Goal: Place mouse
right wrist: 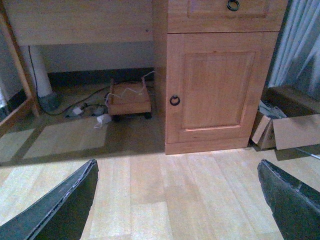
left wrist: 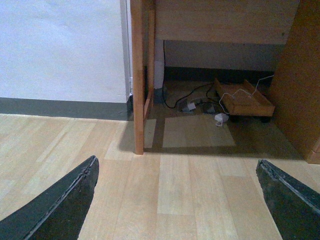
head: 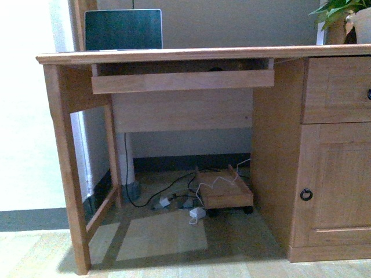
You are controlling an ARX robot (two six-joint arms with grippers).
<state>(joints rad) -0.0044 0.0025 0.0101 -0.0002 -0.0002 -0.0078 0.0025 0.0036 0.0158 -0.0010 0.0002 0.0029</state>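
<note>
We count one laptop (head: 123, 29) on the worktop (head: 174, 55), one wheeled wooden tray (head: 223, 194) on the floor beneath it, and two grippers. The left gripper (left wrist: 176, 162) and the right gripper (right wrist: 176, 164) each hang over the floor, fingers spread wide apart. Of the mouse (head: 215, 69) we see only a dark hump behind the front board of the pull-out shelf (head: 182, 81), too hidden to be sure. The plant (head: 339, 14) is cut off.
</note>
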